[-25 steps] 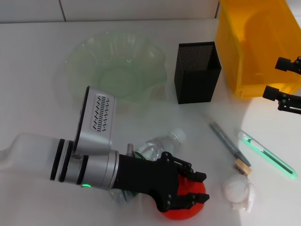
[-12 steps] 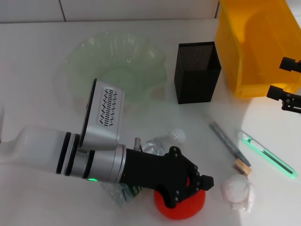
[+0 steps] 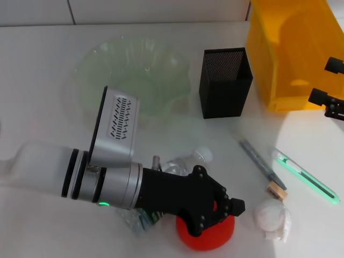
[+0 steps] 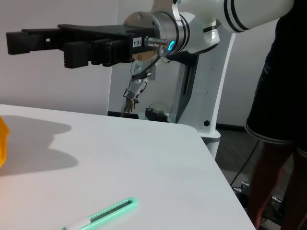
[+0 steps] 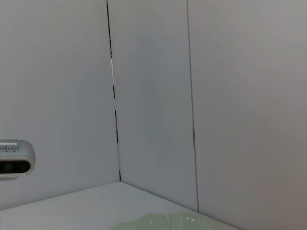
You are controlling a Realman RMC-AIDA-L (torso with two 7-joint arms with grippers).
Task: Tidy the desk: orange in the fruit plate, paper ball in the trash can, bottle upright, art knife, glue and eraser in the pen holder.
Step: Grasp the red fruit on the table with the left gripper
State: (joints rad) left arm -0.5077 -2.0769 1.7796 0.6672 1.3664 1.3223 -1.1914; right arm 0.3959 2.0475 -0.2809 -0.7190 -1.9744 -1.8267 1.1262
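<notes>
Your left gripper (image 3: 217, 212) is nearly shut over the orange (image 3: 207, 236), and the fruit plate (image 3: 91, 59) lies far off toward eleven o'clock.

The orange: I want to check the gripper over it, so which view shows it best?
The head view. There the orange sits at the table's near edge, partly covered by the left gripper nearly shut over it. Neither the left wrist view nor the right wrist view shows the orange.

Red-orange orange (image 3: 207, 241) near the front edge — clear bottle (image 3: 185, 161) lying toppled just behind.
</notes>
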